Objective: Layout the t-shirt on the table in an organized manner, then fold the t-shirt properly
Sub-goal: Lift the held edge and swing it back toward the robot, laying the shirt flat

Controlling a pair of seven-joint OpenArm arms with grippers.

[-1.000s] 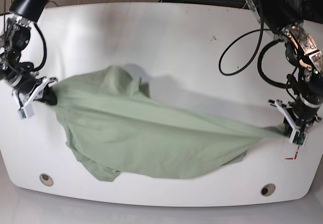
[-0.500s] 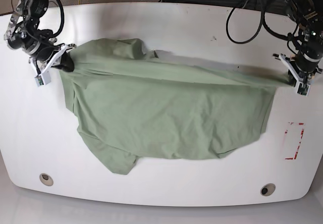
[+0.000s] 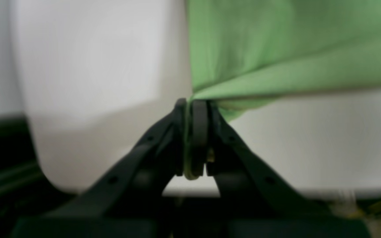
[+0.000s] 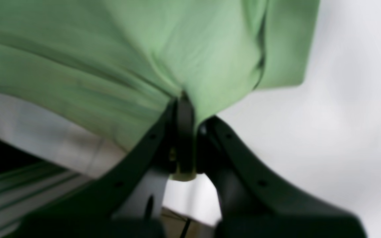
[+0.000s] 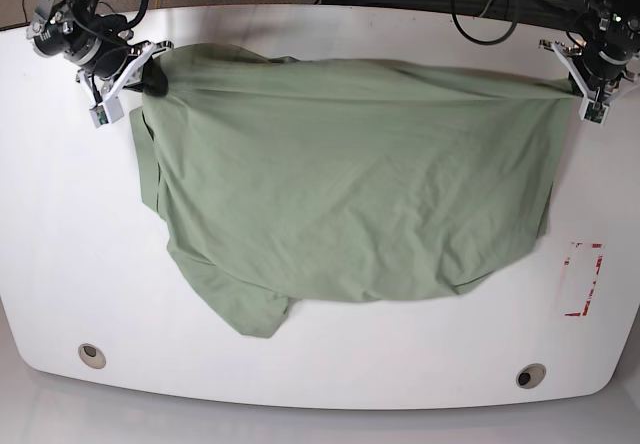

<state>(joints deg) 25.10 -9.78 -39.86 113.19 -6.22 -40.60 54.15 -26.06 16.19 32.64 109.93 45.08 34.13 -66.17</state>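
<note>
Shirt [image 5: 350, 184] is strung across the counter's [image 5: 320, 374] far edge, left jaws [image 5: 589, 92] and right jaws [image 5: 128, 76] each clenched on a top corner, probably so it lays down flat for folding.

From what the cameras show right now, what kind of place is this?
Most likely a robotics lab workbench. A glossy white table has grommet holes and a red-marked rectangle, loose cables hang behind its far edge, and two robot hands, left hand and right hand, hold a t-shirt stretched over it.
</note>
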